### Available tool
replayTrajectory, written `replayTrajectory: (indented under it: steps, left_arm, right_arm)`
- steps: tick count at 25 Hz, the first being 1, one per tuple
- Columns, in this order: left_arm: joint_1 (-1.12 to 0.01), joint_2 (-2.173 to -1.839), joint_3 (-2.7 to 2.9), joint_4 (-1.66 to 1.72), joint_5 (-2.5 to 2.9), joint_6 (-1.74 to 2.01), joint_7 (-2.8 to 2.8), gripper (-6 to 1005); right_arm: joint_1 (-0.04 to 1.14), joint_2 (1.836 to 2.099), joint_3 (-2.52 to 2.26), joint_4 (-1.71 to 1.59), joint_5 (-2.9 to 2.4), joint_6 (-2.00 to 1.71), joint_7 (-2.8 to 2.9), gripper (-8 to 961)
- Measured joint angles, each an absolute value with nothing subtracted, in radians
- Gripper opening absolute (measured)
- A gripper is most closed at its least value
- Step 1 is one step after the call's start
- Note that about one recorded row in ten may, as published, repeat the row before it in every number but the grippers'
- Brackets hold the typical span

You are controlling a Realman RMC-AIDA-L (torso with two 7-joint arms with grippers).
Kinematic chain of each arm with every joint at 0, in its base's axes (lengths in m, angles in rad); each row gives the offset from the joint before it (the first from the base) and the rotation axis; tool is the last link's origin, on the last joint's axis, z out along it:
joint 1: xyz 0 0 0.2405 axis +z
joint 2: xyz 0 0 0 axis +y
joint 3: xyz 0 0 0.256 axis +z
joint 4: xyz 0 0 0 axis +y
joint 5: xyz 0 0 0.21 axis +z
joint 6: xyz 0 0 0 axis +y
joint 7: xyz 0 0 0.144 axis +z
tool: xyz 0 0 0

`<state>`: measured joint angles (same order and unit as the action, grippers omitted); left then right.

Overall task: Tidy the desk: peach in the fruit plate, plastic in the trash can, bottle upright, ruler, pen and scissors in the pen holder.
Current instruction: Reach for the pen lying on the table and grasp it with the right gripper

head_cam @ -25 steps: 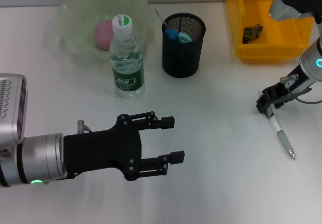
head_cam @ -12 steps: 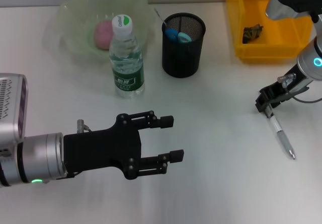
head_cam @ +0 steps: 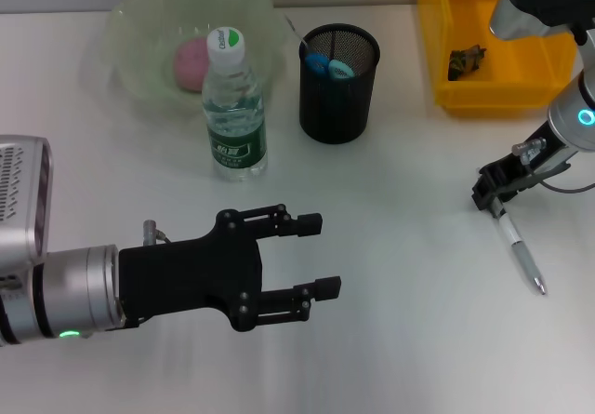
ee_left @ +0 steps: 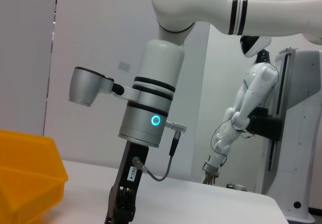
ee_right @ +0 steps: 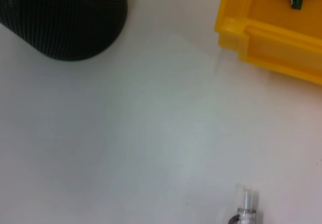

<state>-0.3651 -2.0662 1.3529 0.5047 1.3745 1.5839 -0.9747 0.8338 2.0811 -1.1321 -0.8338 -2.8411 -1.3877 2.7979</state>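
On the bench (head_cam: 400, 247), note that most of the tidying appears done and one item lies loose: the pen (head_cam: 521, 254), at the robot's right. Its long axis runs diagonally, one end toward the robot's right and nearer the robot, the other end under the right gripper (head_cam: 490, 191). That gripper sits directly over the pen's far end, so the right arm is by far the nearer one. You cannot tell from these views whether its jaws are clenched on the pen or released.

The left gripper (head_cam: 311, 256) hovers well up at the near left, jaws released and holding nothing, well apart from the pen.

Treat the trash can (head_cam: 437, 51), the yellow bin beyond the right gripper, as the closest obstacle; dark scrap lies inside it. The fruit plate (head_cam: 130, 33) at the far left holds the peach (head_cam: 191, 62). The bottle (head_cam: 234, 107) stands upright just in front of it. The pen holder (head_cam: 339, 84), the likely destination, stands between bottle and trash can, with blue handles already inside. Judge the path from pen to holder as unobstructed.
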Motion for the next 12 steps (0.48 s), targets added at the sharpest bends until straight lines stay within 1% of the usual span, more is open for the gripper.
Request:
replayTrajectory:
  steps: [9,12]
  left_arm:
    - [-0.367,-2.066,1.353,0.505,1.374,1.583,-0.974,698]
    - [-0.367,-2.066,1.353,0.505,1.374,1.582,-0.974,698]
  right_arm:
    - [0.834,2.082,-1.152,-0.832,-2.841,-1.382,2.798,382]
    - [0.834,2.082,-1.159,-0.831,-2.842,-1.378,2.798,351]
